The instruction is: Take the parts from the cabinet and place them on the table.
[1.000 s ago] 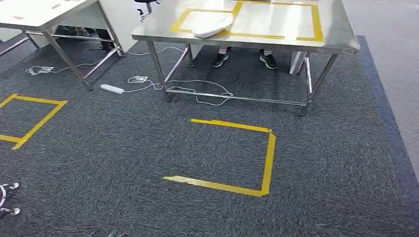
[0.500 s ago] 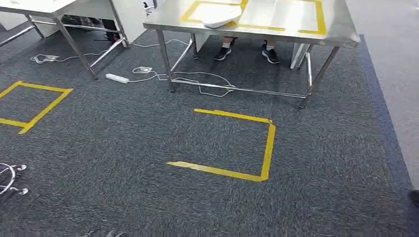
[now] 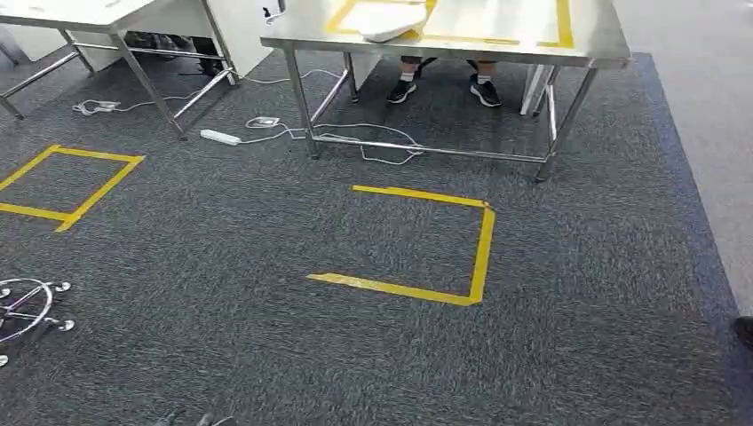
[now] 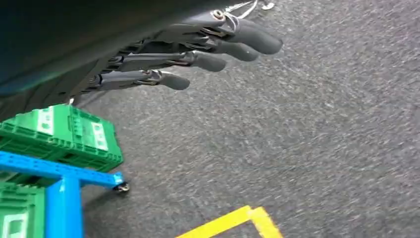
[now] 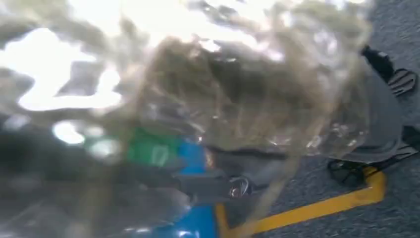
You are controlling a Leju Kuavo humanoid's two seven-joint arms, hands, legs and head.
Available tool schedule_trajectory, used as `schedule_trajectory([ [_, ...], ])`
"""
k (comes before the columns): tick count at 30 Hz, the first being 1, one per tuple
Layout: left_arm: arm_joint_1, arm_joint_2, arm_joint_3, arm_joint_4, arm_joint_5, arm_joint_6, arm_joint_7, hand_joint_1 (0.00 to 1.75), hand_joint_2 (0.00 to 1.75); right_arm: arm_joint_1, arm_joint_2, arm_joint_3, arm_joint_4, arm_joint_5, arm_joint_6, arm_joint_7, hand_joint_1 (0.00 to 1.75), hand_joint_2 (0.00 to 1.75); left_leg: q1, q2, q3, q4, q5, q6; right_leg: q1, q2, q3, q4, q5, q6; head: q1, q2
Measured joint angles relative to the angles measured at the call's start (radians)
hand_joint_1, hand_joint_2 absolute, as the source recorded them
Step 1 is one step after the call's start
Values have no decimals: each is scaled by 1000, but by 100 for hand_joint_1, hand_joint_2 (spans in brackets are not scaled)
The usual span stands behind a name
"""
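A steel table (image 3: 586, 40) with yellow tape frames stands ahead in the head view, and a white part (image 3: 391, 27) lies on it. My left hand (image 4: 198, 54) hangs over the grey carpet with its fingers stretched out and apart, holding nothing. Behind it are a green crate (image 4: 64, 134) and the blue cabinet frame (image 4: 62, 198). In the right wrist view a clear crinkled plastic bag (image 5: 237, 84) hangs close to the camera, over my open right hand (image 5: 218, 186), whose dark fingers show under the bag. What is in the bag is blurred.
A yellow tape square (image 3: 479, 248) marks the carpet before the table, another (image 3: 98, 191) lies to the left. A person's shoes (image 3: 484, 90) show under the table, near cables and a power strip (image 3: 220, 137). A chair base (image 3: 27, 306) sits at the left, a second table (image 3: 80, 13) at the back left.
The whole picture has shifted, so the camera has moved: the table has slid toward the top edge and the chair base has come further in from the left.
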Motion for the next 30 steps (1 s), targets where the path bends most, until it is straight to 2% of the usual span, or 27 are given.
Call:
schedule_trajectory([
  [1, 0, 0, 0, 2, 4, 0, 0, 0, 0, 0, 0, 0, 0, 0, 0, 0, 0, 0, 2, 0, -20, 72, -53, -5, 1, -2, -7, 1, 6, -1, -1, 0],
  [2, -1, 0, 0, 2, 5, 0, 0, 0, 0, -1, 0, 1, 0, 0, 0, 1, 0, 0, 4, 0, -42, 149, -92, -8, 2, -2, -15, 4, 12, -2, -1, 0],
  [3, -1, -1, 0, 3, 6, 0, 0, 0, 0, -1, 1, 1, 0, 0, 0, 1, 0, 0, 5, 0, -56, 210, -107, -10, 3, -3, -26, 9, 16, -2, -1, 0],
  [4, -1, -2, -1, 3, 8, 0, 0, 0, 0, -1, 1, 1, 1, 0, 0, 1, 0, 0, 6, 0, -52, 228, -96, -10, 3, -3, -38, 17, 19, -1, -1, 0],
  [5, 0, -2, -1, 3, 9, 0, 0, 0, 0, -1, 1, 1, 1, 0, 0, 1, 0, 0, 6, 0, -27, 202, -72, -8, 4, -3, -48, 24, 20, -1, -1, 0],
  [6, -1, -2, -1, 4, 10, 0, 0, 0, 0, -2, 1, 1, 1, 0, 0, 1, 0, 0, 6, -1, 16, 140, -41, -5, 4, -3, -57, 32, 21, 0, -1, 0],
  [7, -1, -2, -1, 4, 10, 0, 0, 0, 0, -3, 1, 1, 1, 0, 0, 1, 0, 0, 6, -1, 77, 47, -7, 0, 4, -3, -62, 38, 21, 0, -1, 0],
  [8, -2, 0, -1, 4, 10, 0, 0, 0, 0, -4, 1, 1, 2, 0, 0, 1, 0, 0, 5, -2, 126, -30, 5, 8, 4, -3, -65, 43, 20, 1, -2, 0],
  [9, -4, 1, -2, 4, 11, 0, 0, 0, 0, -7, 3, 1, 3, 0, 0, 1, 0, 0, 3, -2, 143, -59, -2, 15, 11, -3, -72, 51, 19, 6, -1, 0],
  [11, -5, 1, -3, 5, 16, 0, 2, 0, 0, -11, 4, 2, 5, 0, 0, 1, 0, 0, 1, -2, 136, -67, -5, 21, 11, -3, -79, 53, 23, 16, -2, 0],
  [12, -8, 2, -3, 5, 17, 0, 3, 0, 0, -13, 4, 2, 7, 0, 0, 1, 0, 0, 4, -3, 139, -89, -12, 24, 12, -4, -83, 57, 22, 18, 0, 0],
  [13, -9, 1, -4, 5, 18, 0, 4, 0, 0, -13, 4, 2, 8, 0, 0, 1, 0, 0, 4, -3, 133, -89, -6, 17, 14, -3, -88, 58, 26, -4, 2, 0],
  [14, -8, 0, -5, 6, 19, 0, 5, 0, 0, -15, 4, 2, 9, 0, 0, 1, 0, 0, 3, -4, 130, -89, -6, 18, 14, -4, -94, 58, 25, -11, 1, 0],
  [23, -21, 1, -37, 10, 38, 0, 18, 0, 0, -19, 4, 2, 16, 0, 0, 1, 0, 0, -6, -1, 125, -88, 0, 31, 5, 0, -99, 52, 40, 17, 1, 0],
  [27, -29, 2, -65, 16, 63, 0, 29, 0, 0, -27, 4, 7, 22, 0, 0, 1, 0, 0, -6, -1, 123, -87, 2, 34, 4, 0, -101, 52, 42, 22, 0, 0],
  [30, -33, 3, -88, 24, 90, -1, 35, 0, 0, -37, 4, 15, 32, 0, 0, 1, 0, 0, -6, -1, 123, -87, 3, 34, 4, 0, -102, 53, 42, 22, 0, 0],
])
